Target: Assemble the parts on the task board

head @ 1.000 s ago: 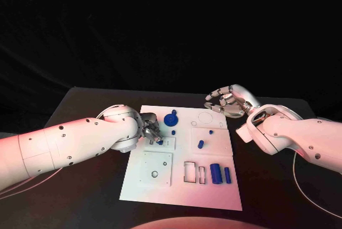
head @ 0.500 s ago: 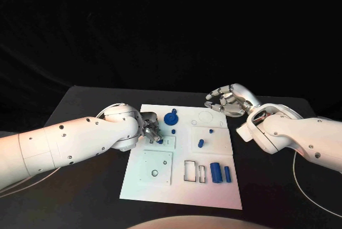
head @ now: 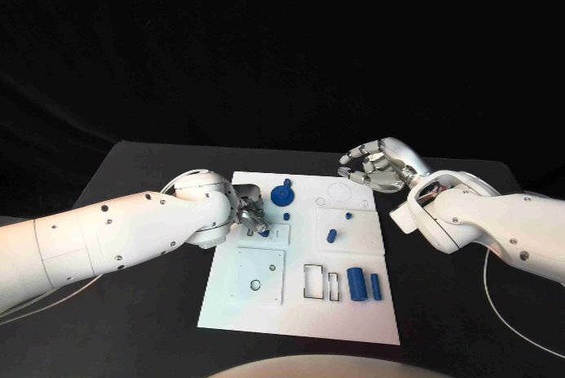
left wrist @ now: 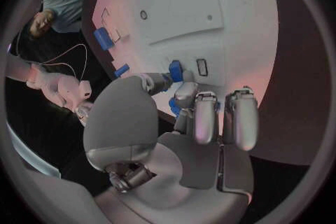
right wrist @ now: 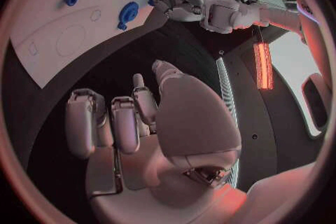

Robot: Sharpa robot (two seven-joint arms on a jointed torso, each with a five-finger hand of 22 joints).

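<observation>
Task board (head: 300, 313) lying at table centre. Left hand (head: 248, 214) pinching small blue part (head: 264, 233) at board's 9 o'clock edge, likely seating it; next needs aligned press. Right hand (head: 377, 165) hovering at 1 o'clock, fingers loosely spread, holding nothing.

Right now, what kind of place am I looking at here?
Probably a robotics lab or test bench: a white task board with small blue parts on a black table, dark backdrop, and the left hand working at it.

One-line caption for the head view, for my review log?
Left hand fingers pinch a small blue part at the task board edge; right hand hovers open.
</observation>
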